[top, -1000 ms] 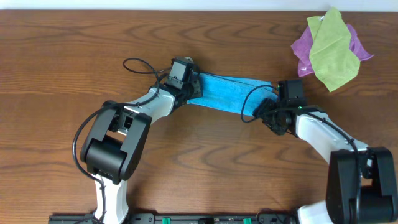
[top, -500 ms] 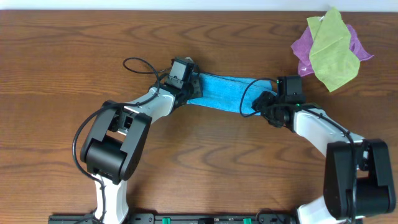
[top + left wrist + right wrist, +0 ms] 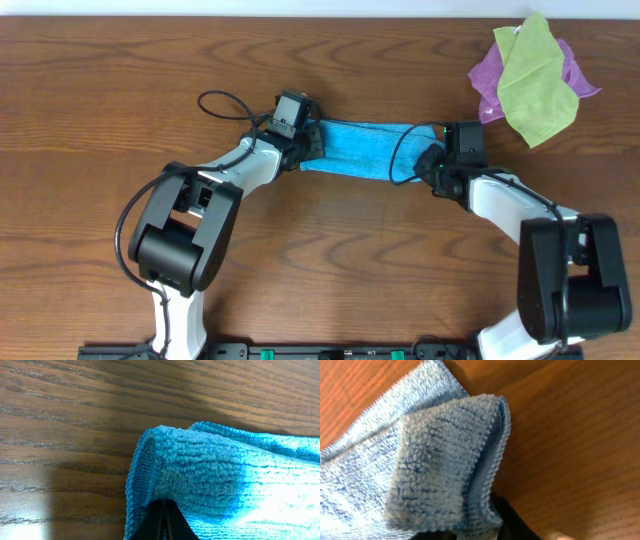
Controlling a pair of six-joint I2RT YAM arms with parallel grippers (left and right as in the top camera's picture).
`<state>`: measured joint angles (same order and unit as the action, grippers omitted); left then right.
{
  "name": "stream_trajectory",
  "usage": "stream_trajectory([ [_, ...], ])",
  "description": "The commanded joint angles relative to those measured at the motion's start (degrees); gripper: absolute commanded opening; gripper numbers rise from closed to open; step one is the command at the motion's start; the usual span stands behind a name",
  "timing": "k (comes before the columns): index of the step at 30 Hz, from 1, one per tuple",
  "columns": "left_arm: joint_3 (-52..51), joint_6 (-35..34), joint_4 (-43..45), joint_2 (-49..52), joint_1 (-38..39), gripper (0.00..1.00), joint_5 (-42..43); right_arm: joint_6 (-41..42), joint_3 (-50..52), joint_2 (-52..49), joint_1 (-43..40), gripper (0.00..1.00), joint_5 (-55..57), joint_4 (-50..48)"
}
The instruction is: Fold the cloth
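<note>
Left claw (image 3: pixel 309 139) clamped, right claw (image 3: pixel 428 160) closing on the cloth (image 3: pixel 360 148) (its 2 ends).

Surface findings: the cloth (image 3: pixel 210 475) is soft looped microfibre pile, matt, with a stitched hem. The table (image 3: pixel 100 100) is smooth grained wood with a low sheen. The lime-green cloth (image 3: pixel 535 75) and the purple cloth (image 3: pixel 485 80) are matt fabric. The shells of the 2 arms, left arm (image 3: pixel 180 235) and right arm (image 3: pixel 575 285), appear to be semi-gloss plastic.

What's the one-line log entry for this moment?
stage: fold underway | left gripper: shut on cloth, left end | right gripper: closing on cloth, right end | cloth: narrow strip spanning both grippers
</note>
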<state>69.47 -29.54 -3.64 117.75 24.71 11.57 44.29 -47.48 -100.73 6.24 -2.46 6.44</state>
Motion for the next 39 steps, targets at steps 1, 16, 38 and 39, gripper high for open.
stream_trajectory([
  [1, -2.43, 1.29, -3.43, 2.89, -0.04, 0.06, -1.66, -2.23, 1.49, -1.66, -0.26, 0.13, 2.47, -0.24],
  [16, -2.45, 1.27, -3.87, 2.89, -0.04, 0.06, -1.03, -5.81, 1.36, 1.25, 2.89, 0.01, 1.36, -1.53],
  [38, -2.45, 1.22, -2.93, 2.89, -0.04, 0.06, 3.10, -7.10, 1.07, 13.20, 8.15, 0.01, -0.94, -6.75],
  [39, -2.43, 1.20, -2.95, 2.89, -0.04, 0.06, 3.13, -7.10, 1.05, 13.20, 8.74, 0.01, -0.94, -7.41],
])
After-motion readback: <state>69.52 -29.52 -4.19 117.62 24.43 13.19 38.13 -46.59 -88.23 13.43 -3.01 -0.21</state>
